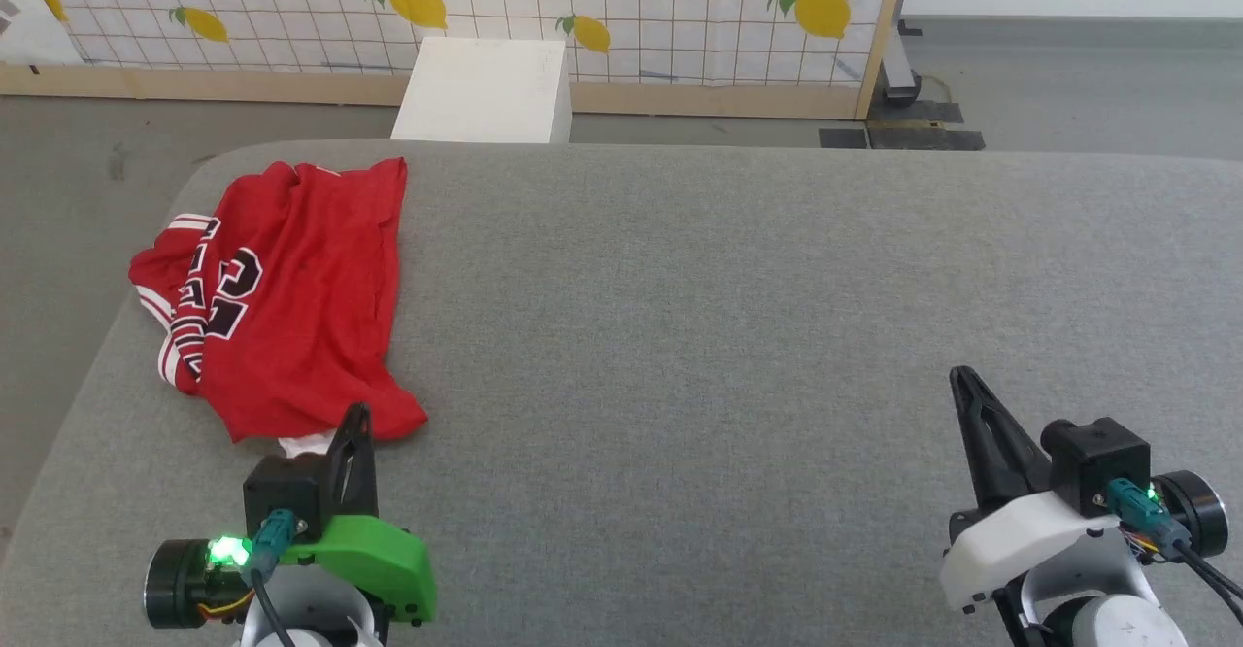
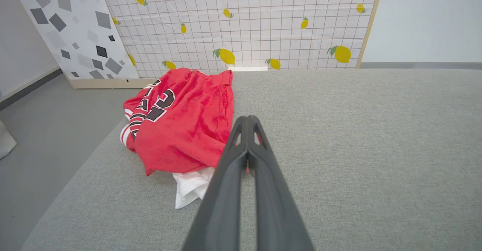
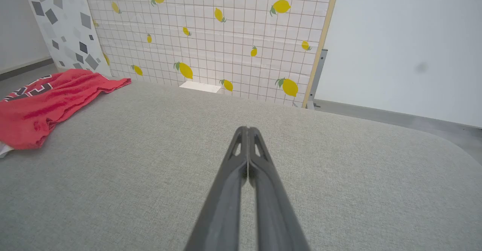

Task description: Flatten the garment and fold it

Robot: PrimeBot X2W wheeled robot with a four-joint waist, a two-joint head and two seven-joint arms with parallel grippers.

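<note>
The garment (image 1: 291, 288) lies crumpled on the far left of the grey table (image 1: 728, 317), a red jersey with a black number and striped trim facing up. A white sleeve (image 2: 190, 187) pokes out from its near edge. My left gripper (image 1: 357, 414) is shut with nothing in it, its tip just at the garment's near hem (image 2: 180, 153), held above the table. My right gripper (image 1: 961, 377) is shut and empty too, far to the right over bare table. From the right wrist the garment (image 3: 45, 104) is at the left edge.
A white box (image 1: 486, 91) stands on the floor behind the table, before a lemon-patterned tiled panel (image 1: 583, 6). The table's left edge (image 1: 97, 356) curves down close beside the garment. Grey floor surrounds the table.
</note>
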